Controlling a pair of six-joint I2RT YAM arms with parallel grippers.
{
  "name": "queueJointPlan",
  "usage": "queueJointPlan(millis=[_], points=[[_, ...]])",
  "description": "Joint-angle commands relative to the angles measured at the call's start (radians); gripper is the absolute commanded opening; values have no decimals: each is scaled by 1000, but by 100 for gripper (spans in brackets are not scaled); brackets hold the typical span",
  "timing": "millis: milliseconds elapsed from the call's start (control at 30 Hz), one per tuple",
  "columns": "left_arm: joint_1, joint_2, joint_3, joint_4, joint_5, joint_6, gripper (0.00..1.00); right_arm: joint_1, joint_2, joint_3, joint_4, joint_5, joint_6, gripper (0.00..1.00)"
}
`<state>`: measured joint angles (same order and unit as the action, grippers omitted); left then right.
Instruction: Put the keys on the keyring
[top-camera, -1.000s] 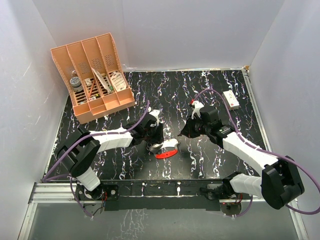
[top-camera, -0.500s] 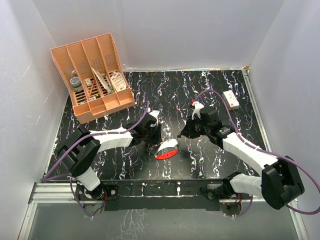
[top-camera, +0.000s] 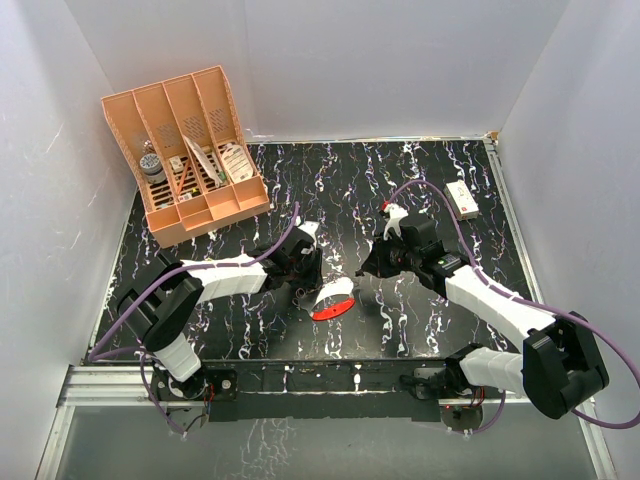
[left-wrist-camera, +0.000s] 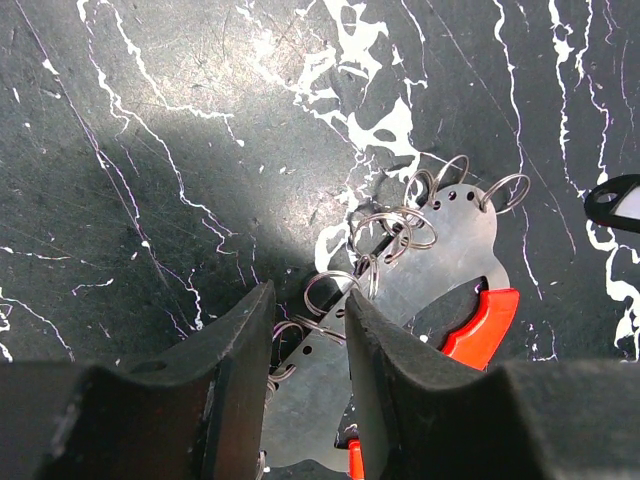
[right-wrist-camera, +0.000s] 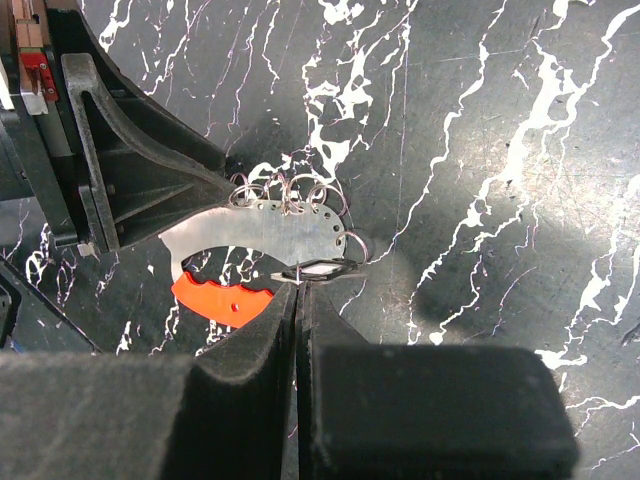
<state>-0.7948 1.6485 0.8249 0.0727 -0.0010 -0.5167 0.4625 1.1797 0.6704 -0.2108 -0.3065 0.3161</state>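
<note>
At the far left of the table (top-camera: 400, 180) stands an orange organizer (top-camera: 205, 212) with some small items in its compartments. It is well apart from the work and seems to have no part in it.

Nearer the middle, the left fingers (left-wrist-camera: 235, 380) stand narrow, one on each side of the ringed edge of the keyring (left-wrist-camera: 440, 250). The metal plate runs on under the right-hand one and they are still part open, so I read this as not yet a grip on the keyring. I judge the reason for gripping it would be to keep the plate from sliding or turning when something is pushed against it. The fingers are right at the row of small wire rings (left-wrist-camera: 385, 230) along the curved edge, with some of those rings between them. The red crescent (left-wrist-camera: 482, 318) runs along the opposite edge.

The keyring is near the middle of the table, between the two arms. To its right, the right fingers (right-wrist-camera: 250, 400) are pressed fully together on the keys (right-wrist-camera: 318, 268), a thin dark piece held at the very tips. It points at the ringed edge and is just beside the rings. Probably so little of it is held so that its hole can meet a ring. Threading is not yet done, I think.

At the far right lies a small white box (top-camera: 461, 200), untouched.
</note>
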Motion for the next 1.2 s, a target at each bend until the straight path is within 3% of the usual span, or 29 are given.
queueJointPlan(millis=[0,233,300,433,533,833,1000,1167], points=[[5,-3,33,-22,-2,-11,32,-2,-22,-3,51,-5,2,0],[5,-1,31,-25,0,-12,17,-3,-22,-8,57,-5,2,0],[5,-3,34,-35,-16,-9,16,-3,-22,-10,59,-6,3,0],[10,-32,46,-65,-90,14,43,-3,-21,-12,60,-8,2,0],[37,-60,46,-60,-108,32,52,-3,-20,-14,63,-9,2,0],[82,-138,-15,-12,-17,74,53,-2,-26,-4,60,-9,-3,0],[80,-241,-107,128,100,148,54,-3,-41,6,68,18,8,0],[77,-222,-67,96,164,242,55,-4,-68,22,100,72,30,0]])
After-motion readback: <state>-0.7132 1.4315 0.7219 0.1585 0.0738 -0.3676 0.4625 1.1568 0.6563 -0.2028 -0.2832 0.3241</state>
